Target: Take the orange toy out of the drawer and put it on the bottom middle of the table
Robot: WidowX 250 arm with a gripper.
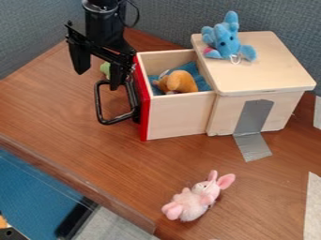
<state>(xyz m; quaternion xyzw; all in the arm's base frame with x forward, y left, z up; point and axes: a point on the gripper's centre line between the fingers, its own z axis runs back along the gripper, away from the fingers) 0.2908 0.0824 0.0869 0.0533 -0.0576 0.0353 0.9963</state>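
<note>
My gripper (96, 77) hangs at the upper left, just left of the drawer's red front and above its black handle. Its two fingers are spread apart with nothing held between them. The orange toy (181, 82) lies inside the pulled-out drawer (179, 115), on blue cloth, close to the cabinet body. The wooden table (94, 150) carries the drawer unit, and its front edge runs diagonally across the lower left.
A blue plush toy (225, 40) sits on the cabinet top (270, 61). A pink plush toy (195, 198) lies near the table's bottom middle. Something green (105, 70) is partly hidden behind the gripper. Grey tape (253, 126) runs down the cabinet's side onto the table.
</note>
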